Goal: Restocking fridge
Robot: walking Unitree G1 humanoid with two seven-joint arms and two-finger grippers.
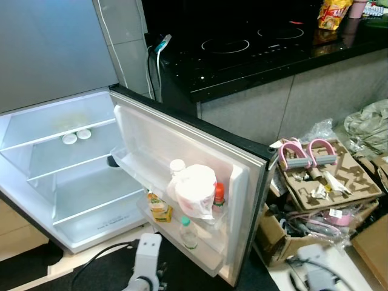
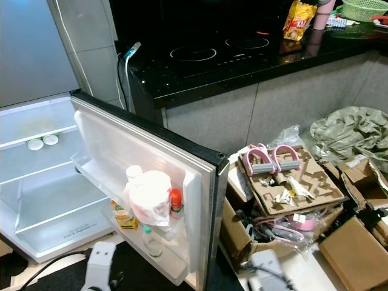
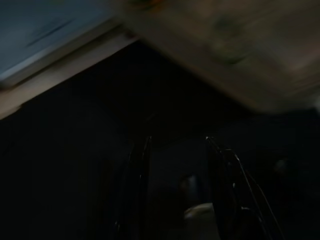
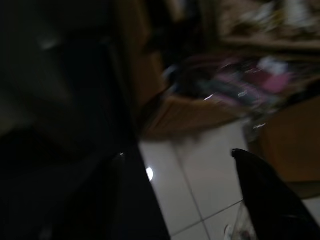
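Both arms hang low: left gripper (image 3: 175, 195) near the floor, fingers slightly parted; right gripper (image 4: 200, 195) spread wide over white tile. Beyond, the fridge door (image 1: 182, 163) stands open, bottles (image 1: 189, 233) shelved; farther right, the black cooktop (image 1: 254, 42).

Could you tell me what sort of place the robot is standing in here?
Most likely a home kitchen: a small open fridge with bottles in its door shelf, a black induction hob on a dark counter, and cardboard boxes of clutter on the tiled floor beside it.

2 lids (image 1: 76, 136), 3 bottles (image 1: 188, 233)
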